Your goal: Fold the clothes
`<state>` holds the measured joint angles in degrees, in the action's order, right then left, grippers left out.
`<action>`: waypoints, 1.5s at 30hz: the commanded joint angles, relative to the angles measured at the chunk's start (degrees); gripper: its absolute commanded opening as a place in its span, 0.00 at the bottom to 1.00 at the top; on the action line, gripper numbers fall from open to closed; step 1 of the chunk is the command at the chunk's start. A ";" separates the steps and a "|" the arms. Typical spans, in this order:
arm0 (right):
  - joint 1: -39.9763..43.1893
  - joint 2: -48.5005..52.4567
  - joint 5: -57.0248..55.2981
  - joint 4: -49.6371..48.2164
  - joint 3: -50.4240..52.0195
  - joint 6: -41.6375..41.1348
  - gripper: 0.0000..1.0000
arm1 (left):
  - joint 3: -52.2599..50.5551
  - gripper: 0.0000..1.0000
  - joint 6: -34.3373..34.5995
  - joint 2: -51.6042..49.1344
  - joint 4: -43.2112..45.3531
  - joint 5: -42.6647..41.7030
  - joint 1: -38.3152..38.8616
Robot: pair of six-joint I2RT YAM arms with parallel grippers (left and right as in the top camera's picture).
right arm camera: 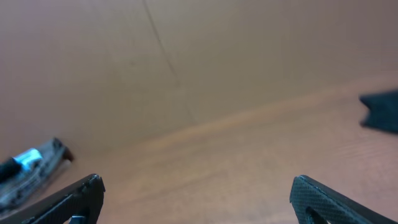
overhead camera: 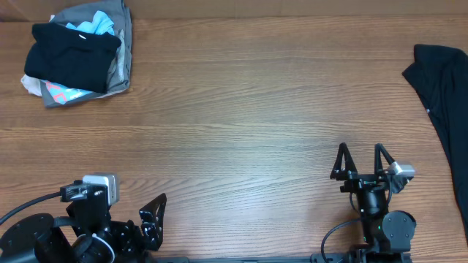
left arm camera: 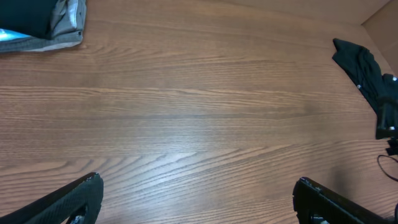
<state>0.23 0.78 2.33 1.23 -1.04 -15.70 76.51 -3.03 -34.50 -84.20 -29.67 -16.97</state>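
The clothes lie in two places. A black T-shirt (overhead camera: 447, 95) is crumpled at the table's right edge, partly cut off by the frame; it also shows in the left wrist view (left arm camera: 359, 61) and the right wrist view (right arm camera: 382, 111). A pile of folded garments (overhead camera: 77, 50) with a black one on top sits at the far left corner, and its edge shows as the pile (left arm camera: 57, 23). My left gripper (overhead camera: 154, 213) is open near the front left, over bare wood (left arm camera: 198, 190). My right gripper (overhead camera: 360, 157) is open at the front right (right arm camera: 196, 185), left of the T-shirt. Neither touches any fabric.
The wooden table (overhead camera: 241, 109) stretches between the pile and the T-shirt. My right gripper shows at the right edge of the left wrist view. A brown wall (right arm camera: 186, 56) rises behind the table's far edge.
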 commanded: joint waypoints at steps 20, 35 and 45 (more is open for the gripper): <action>-0.33 -0.61 -2.27 3.58 0.59 0.92 1.00 | 0.13 1.00 -0.85 0.46 0.20 0.31 -0.15; -0.33 -0.61 -2.27 3.58 0.59 0.92 1.00 | 0.13 1.00 -0.85 0.46 0.20 0.31 -0.15; -0.33 -0.61 -2.27 3.58 0.59 0.92 1.00 | -3.41 1.00 8.39 4.07 4.02 3.61 9.42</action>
<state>0.23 0.73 0.58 5.13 -1.04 -14.96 75.75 0.21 -33.69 -82.83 -28.71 -12.05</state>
